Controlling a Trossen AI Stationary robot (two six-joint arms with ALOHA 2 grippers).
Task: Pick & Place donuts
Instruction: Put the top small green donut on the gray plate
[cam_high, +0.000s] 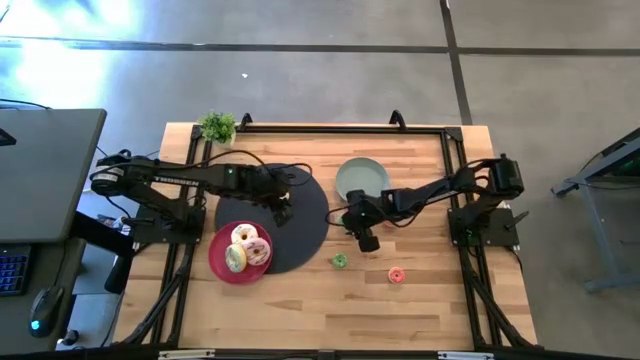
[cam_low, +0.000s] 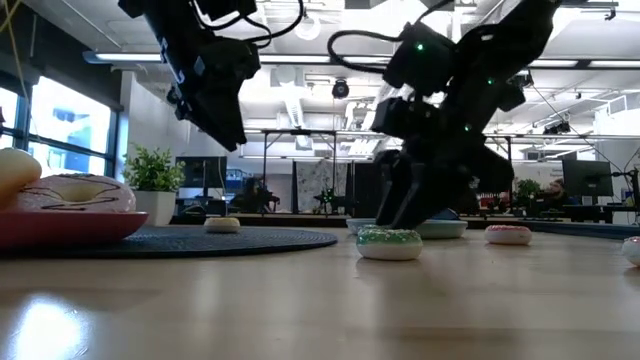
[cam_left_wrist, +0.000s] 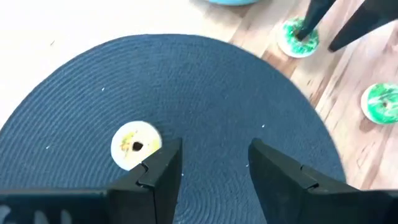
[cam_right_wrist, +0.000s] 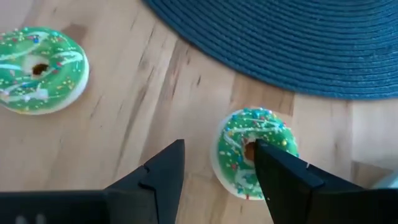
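Note:
Three larger donuts, white, pink and pale-green, lie on the red plate. A tiny yellow donut rests on the black mat, just beside my open left gripper, which hovers over the mat. My open right gripper is low over the wood. One of its fingers stands over the hole of a tiny green donut, the other outside it. A second green donut and a red-pink one lie on the wood. My right gripper comes at the green donut's hole from above, slanting, one finger over the ring and one outside it. The donut lies flat on the table. I cannot tell whether the finger touches it.
A sage-green plate sits on the far side of my right gripper. A small potted plant stands at the table's far left corner. Bare wood stretches along the near edge. Black frame rails run along the table's sides.

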